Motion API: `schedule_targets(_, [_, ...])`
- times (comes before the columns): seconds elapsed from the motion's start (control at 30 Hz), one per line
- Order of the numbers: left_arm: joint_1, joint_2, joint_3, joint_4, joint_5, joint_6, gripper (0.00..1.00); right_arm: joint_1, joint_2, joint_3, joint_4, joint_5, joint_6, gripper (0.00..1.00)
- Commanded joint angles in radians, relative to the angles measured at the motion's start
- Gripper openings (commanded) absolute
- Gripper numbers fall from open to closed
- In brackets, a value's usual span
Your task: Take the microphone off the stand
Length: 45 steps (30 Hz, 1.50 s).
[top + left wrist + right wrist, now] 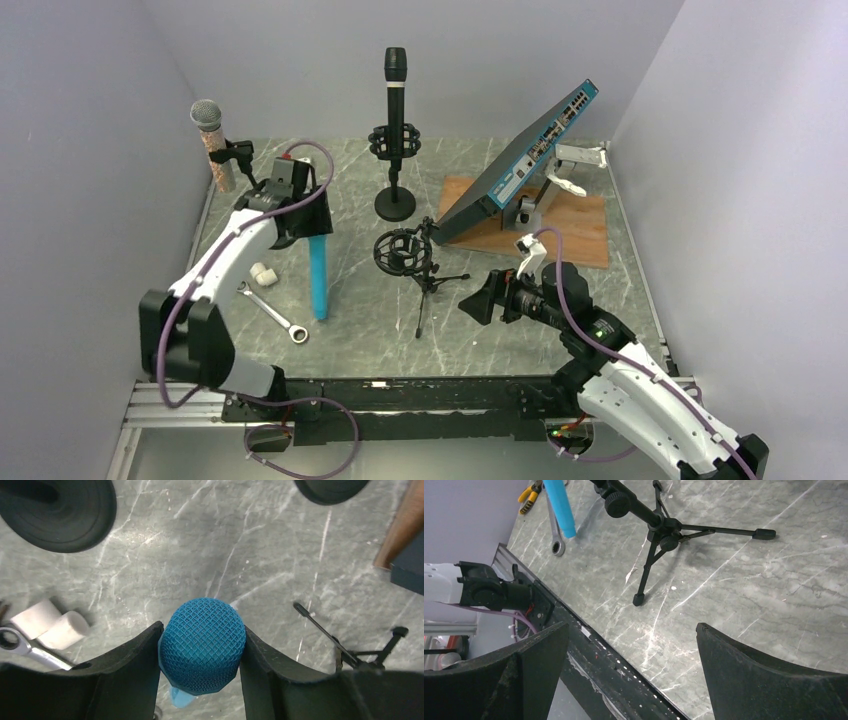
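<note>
While gripping the blue microphone [202, 652], the left claw [202, 629] points down.

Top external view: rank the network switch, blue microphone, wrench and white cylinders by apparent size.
1. network switch
2. blue microphone, only partly visible
3. wrench, near the microphone's visible length but thinner, so this is a close call
4. white cylinders

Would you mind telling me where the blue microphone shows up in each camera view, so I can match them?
Top external: blue microphone left of centre, pointing down from the left gripper.
Left wrist: its mesh head bottom centre, clamped between the fingers.
Right wrist: its handle at the top edge, left.
Shared landmark: the wrench lying near it.
</note>
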Motion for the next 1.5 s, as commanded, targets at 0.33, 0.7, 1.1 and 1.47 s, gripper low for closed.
schedule_targets(0.33, [0.088, 0.399, 0.138, 0.079, 0.235, -0.067, 0.15, 0.005, -0.031, -0.037, 0.136, -0.022, 0.030, 1.00])
schedule_targets(0.7, [0.104, 0.487, 0.146, 0.111, 0.263, -0.036, 0.47, 0.005, -0.006, 0.003, 0.106, -0.005, -0.004, 1.00])
schedule_targets(1.1, [0.109, 0.379, 0.103, 0.138, 0.265, -0.028, 0.80, 0.005, 0.005, 0.040, 0.079, 0.024, -0.041, 1.00])
schedule_targets(1.47, [0.107, -0.012, -0.055, 0.200, 0.507, -0.016, 0.99, 0.004, 0.030, 0.084, 0.077, -0.061, -0.059, 1.00])
